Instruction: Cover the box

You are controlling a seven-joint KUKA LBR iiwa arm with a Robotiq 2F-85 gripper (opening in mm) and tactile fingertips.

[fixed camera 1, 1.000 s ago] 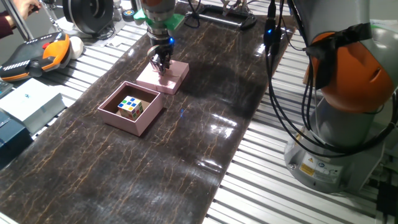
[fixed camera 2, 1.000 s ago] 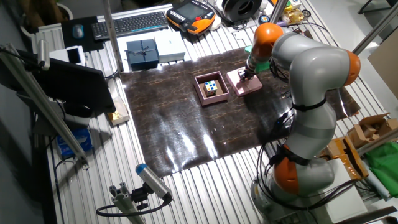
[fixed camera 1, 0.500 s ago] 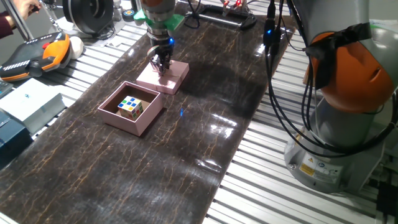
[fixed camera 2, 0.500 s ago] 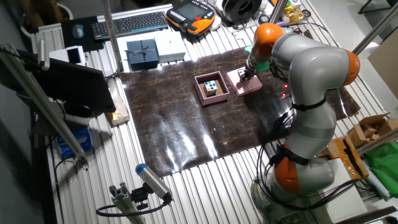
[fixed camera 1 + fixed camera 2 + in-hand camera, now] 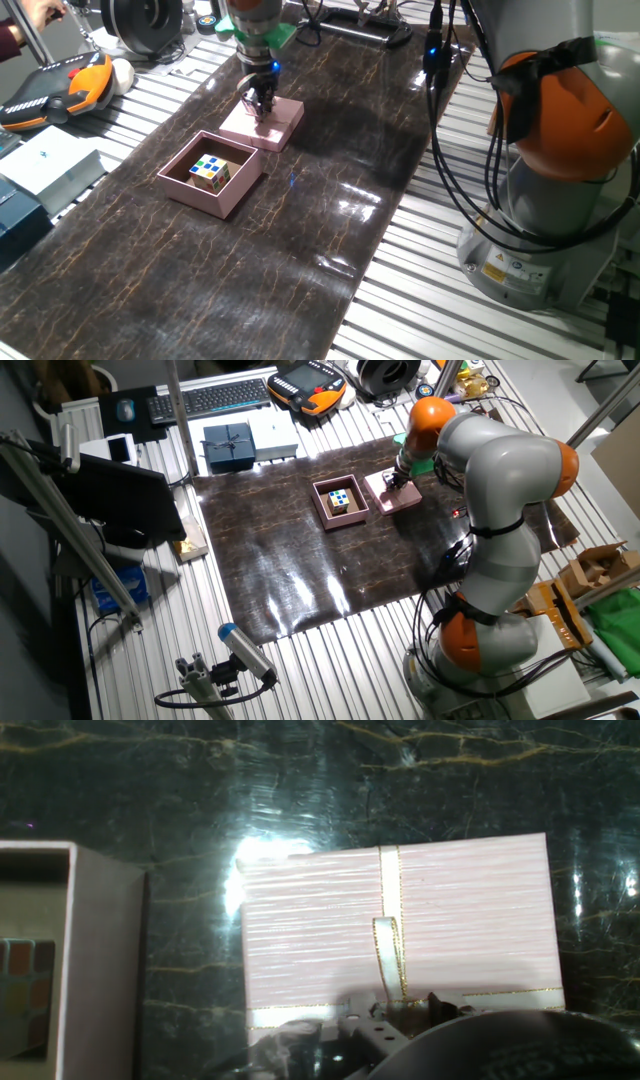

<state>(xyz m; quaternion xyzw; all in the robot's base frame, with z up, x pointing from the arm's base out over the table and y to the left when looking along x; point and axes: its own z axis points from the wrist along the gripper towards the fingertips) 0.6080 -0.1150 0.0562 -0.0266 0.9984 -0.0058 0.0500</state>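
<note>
Since nothing's shifted over the last sec, my gripper stays down on the lid; can't tell if it's clenched. Box sits open just beside lid, cube inside, so covering's not begun.

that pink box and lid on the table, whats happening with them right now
The robot arm's gripper is down on the flat pink lid, which lies on the dark table mat beside the open pink box. The box holds a small colourful cube and is not yet covered. From the hand view the lid's ribbon sits right under the fingers, but whether they have closed on it cannot be told.
</note>
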